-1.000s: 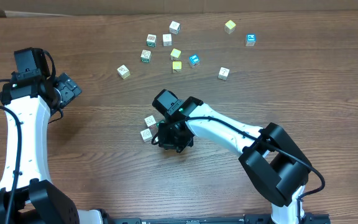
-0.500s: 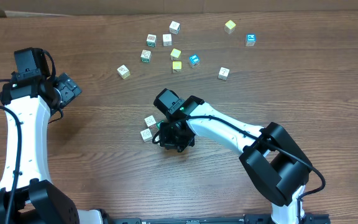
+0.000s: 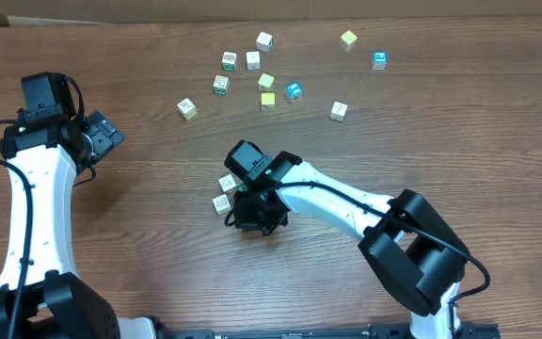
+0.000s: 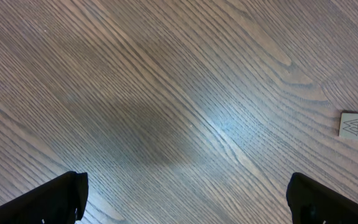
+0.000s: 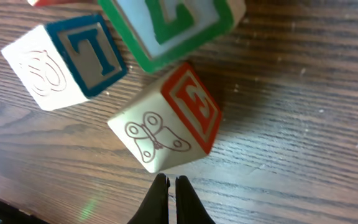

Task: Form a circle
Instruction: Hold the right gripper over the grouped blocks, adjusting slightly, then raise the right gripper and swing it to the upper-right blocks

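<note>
Circle (image 3: 225, 192) unfinished: few cubes bunched just ahead of the jaws of the right gripper (image 5: 171, 182), shut and empty. Loose cubes (image 3: 267, 81) lie well beyond on the bench (image 3: 158, 245). Left gripper (image 4: 185, 199) jaws wide open, empty.

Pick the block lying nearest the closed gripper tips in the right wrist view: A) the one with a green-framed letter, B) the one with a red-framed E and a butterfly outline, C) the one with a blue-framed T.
B: the red E block, butterfly face toward the camera, sits just ahead of the right gripper; the blue T block and green-framed block lie farther off.
</note>
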Controlling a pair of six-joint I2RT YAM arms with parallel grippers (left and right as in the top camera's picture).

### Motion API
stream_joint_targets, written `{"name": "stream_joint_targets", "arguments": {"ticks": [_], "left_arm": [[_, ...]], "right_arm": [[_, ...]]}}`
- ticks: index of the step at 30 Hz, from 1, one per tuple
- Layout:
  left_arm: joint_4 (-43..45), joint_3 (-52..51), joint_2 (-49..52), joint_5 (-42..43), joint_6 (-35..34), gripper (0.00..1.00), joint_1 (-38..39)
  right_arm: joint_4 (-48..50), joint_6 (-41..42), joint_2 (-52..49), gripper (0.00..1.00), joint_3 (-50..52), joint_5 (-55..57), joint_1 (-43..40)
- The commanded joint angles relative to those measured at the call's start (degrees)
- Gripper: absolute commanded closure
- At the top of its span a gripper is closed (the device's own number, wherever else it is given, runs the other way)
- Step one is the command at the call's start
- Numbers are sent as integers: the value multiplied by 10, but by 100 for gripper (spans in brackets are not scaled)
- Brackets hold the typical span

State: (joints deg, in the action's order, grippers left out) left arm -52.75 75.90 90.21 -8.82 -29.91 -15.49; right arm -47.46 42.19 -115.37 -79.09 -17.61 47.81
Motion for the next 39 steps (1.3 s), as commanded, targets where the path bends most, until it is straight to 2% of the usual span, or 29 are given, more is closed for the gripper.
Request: {"name": "stream_joint_targets", "arguments": {"ticks": [1, 13, 22, 29, 32, 39], "left_arm": [[1, 7, -5, -3, -8, 1, 1], [1, 7, -5, -3, -8, 1, 1], [1, 7, -5, -3, -8, 1, 1], [1, 7, -5, -3, -8, 1, 1], [1, 7, -5, -3, -8, 1, 1], [1, 7, -5, -3, -8, 0, 1]], "right_arm": [[7, -2, -4, 96, 4, 1, 1], [21, -2, -4, 96, 4, -1, 1], [-12, -7, -4, 96, 1, -21, -7], [-108, -79, -3, 96, -38, -20, -63], [-115, -109, -3, 96, -48, -8, -88], [-111, -110, -4, 96, -48, 114, -160]]}}
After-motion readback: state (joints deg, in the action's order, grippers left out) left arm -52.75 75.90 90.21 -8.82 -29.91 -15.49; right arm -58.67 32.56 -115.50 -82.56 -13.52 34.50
